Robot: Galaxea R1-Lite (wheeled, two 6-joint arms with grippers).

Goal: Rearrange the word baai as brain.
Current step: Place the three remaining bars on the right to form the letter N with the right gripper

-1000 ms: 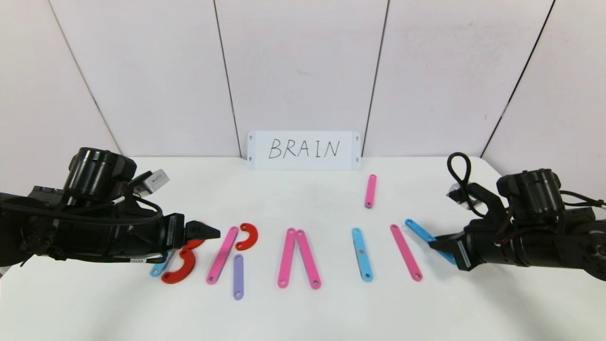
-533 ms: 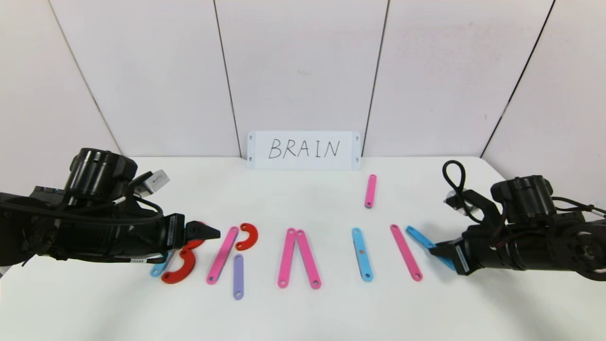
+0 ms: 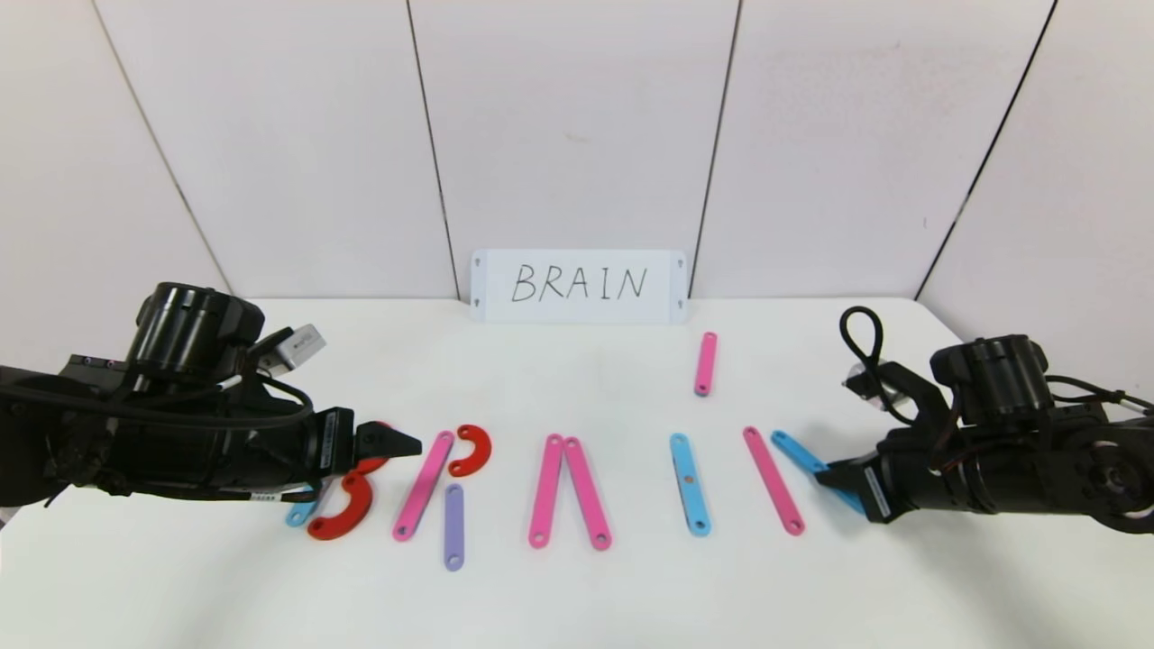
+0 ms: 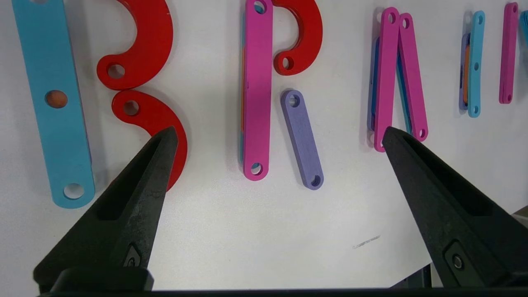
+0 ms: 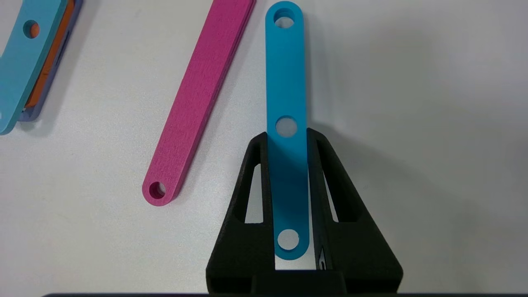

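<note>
- Table (image 3: 577,604): white top, carrying all the pieces; white panelled wall behind.
- Sign (image 3: 578,286): white card reading "BRAIN", upright at the table's far edge, centre.
- Left tool (image 3: 397,443): at the table's left, hovering over the B letter; its two black fingers (image 4: 136,194) stand wide apart, nothing between them.
- Right tool (image 3: 834,475): at the table's right, low on the table; fingers clamped together on the rightmost blue bar (image 5: 286,103), gripping its near half by the edges.
- Rightmost blue bar: slanted, its far end pointing toward the slanted pink bar (image 3: 773,493) just beside it; the two are apart.
- B letter: blue bar (image 4: 53,99), mostly hidden under the left arm in the head view, with two red arcs (image 4: 144,45) stacked at its right.
- R letter: pink bar (image 3: 423,486), red arc (image 3: 472,450) at its upper right, purple bar (image 3: 453,526) below the arc, just apart from the pink bar.
- A letter: two pink bars (image 3: 568,491) meeting at their far ends, spread at the near ends.
- I letter: single blue bar (image 3: 690,484), nearly upright, between the A and the slanted pink bar.
- Spare short pink bar (image 3: 705,363): alone, farther back, well apart from the row, right of the sign.
</note>
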